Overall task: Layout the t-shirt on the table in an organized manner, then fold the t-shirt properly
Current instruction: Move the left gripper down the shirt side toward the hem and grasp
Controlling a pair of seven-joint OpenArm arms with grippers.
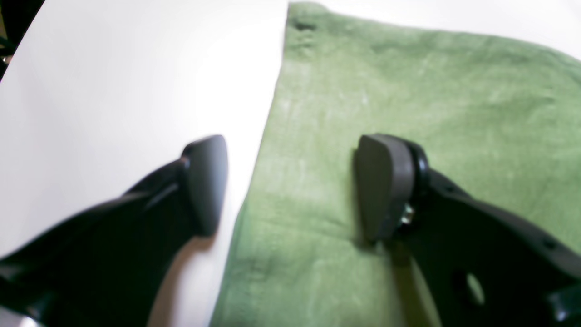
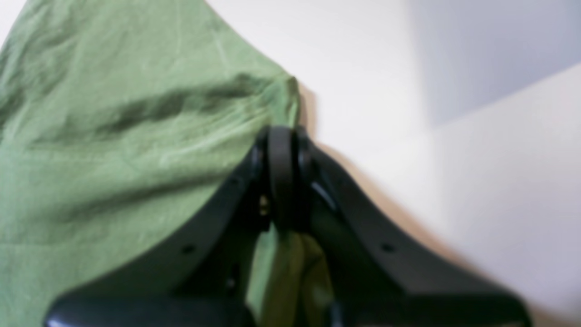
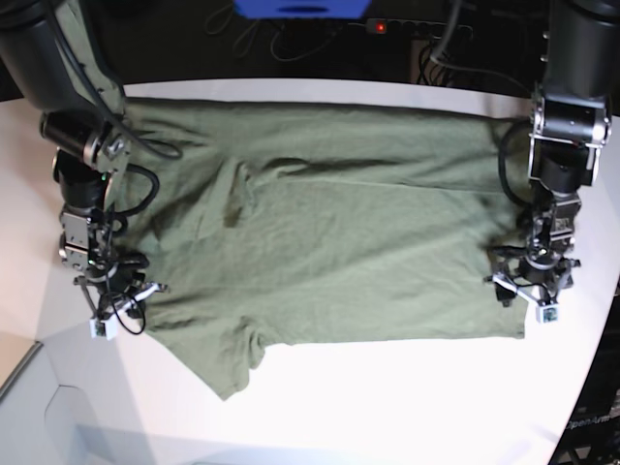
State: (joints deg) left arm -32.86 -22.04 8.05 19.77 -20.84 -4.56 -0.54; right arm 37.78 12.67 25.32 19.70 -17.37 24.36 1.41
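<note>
One t-shirt (image 3: 329,223), olive green. One table (image 3: 387,397), white. Two grippers: one left gripper (image 1: 290,186), one right gripper (image 2: 282,136). Two arms in total.

Beyond the far edge, at the top of the frame, the room is dark, with a blue object (image 3: 302,8) at top centre. Just right of it a power strip (image 3: 407,29) shows a small red light, with black cables (image 3: 262,39) trailing nearby.

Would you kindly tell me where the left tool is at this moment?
In the base view the left tool is at the right, jaws open astride the t-shirt edge, one finger over the table.
</note>
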